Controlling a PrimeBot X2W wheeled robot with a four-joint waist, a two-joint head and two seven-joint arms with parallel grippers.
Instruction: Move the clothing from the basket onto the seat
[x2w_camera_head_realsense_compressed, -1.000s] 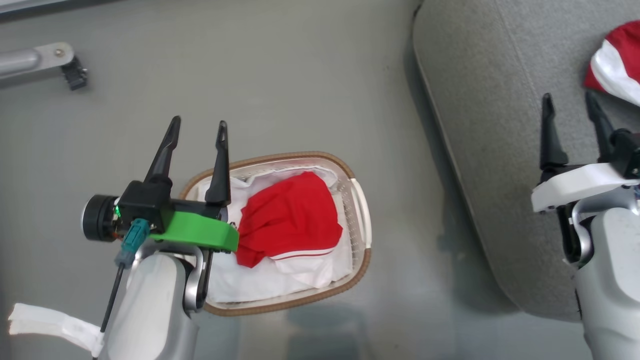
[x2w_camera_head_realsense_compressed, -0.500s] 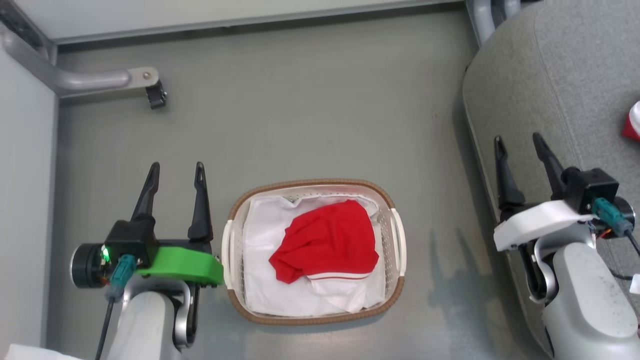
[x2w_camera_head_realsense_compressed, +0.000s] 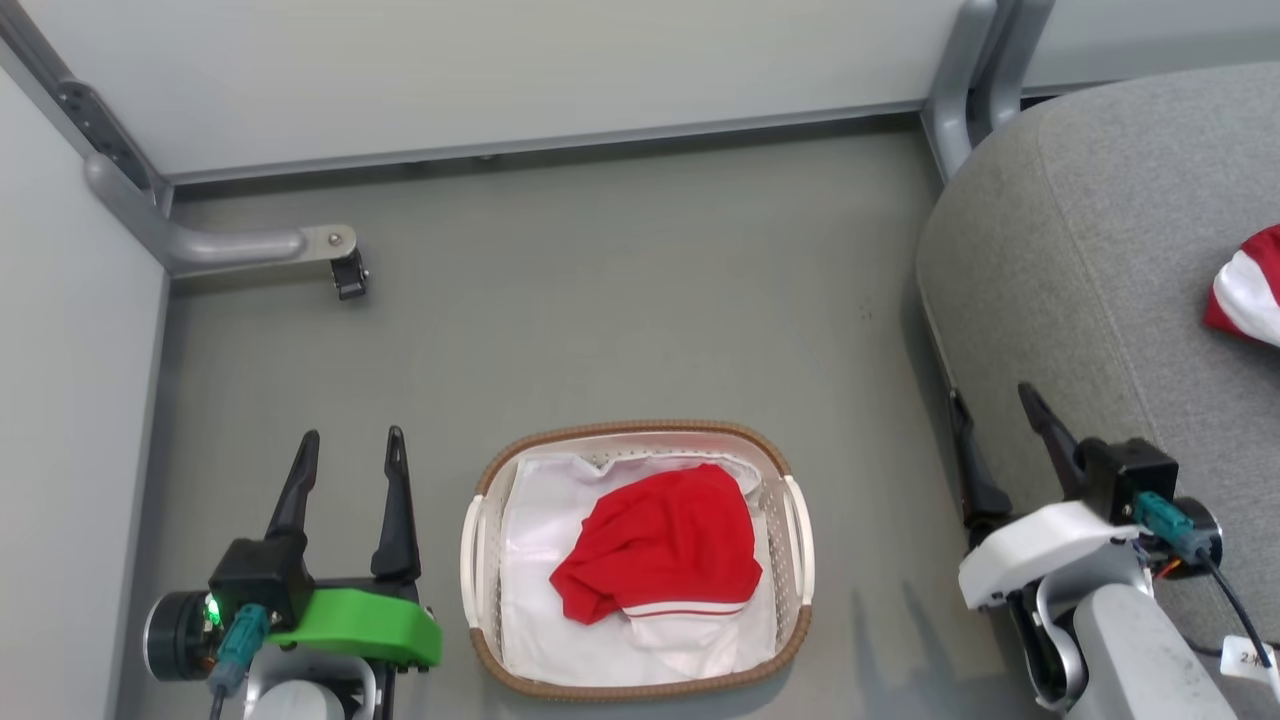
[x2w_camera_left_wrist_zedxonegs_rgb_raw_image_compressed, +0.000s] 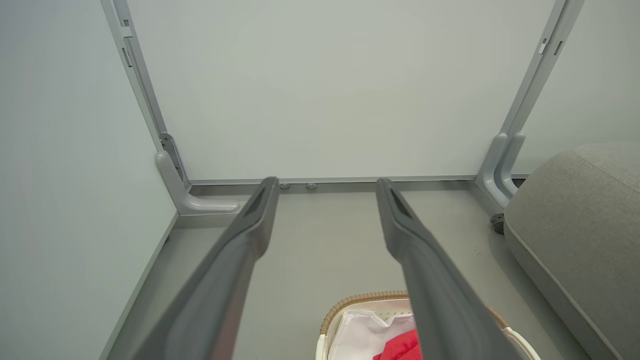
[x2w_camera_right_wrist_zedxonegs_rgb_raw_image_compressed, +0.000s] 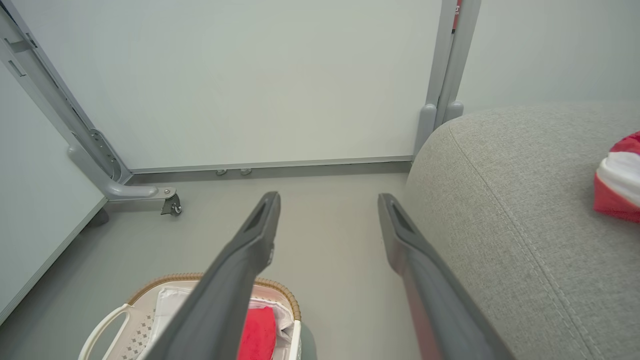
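On the grey floor (x2w_camera_head_realsense_compressed: 620, 300), before pale wall panels (x2w_camera_head_realsense_compressed: 500, 70), the basket (x2w_camera_head_realsense_compressed: 640, 428) at six o'clock held red clothing (x2w_camera_head_realsense_compressed: 660, 540); another piece (x2w_camera_head_realsense_compressed: 1245, 295) lay on the seat (x2w_camera_head_realsense_compressed: 1100, 250) at three o'clock. The left jaws and the right jaws stood wide, empty.

clothing (x2w_camera_head_realsense_compressed: 1248, 298) on seat (x2w_camera_head_realsense_compressed: 1100, 250): cut off at right edge
basket (x2w_camera_left_wrist_zedxonegs_rgb_raw_image_compressed: 360, 298): half behind finger (x2w_camera_left_wrist_zedxonegs_rgb_raw_image_compressed: 425, 280), bottom edge cuts it

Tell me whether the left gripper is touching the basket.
Apart. The head view shows a strip of bare grey floor between the open left gripper and the basket, whose white side handle faces it.
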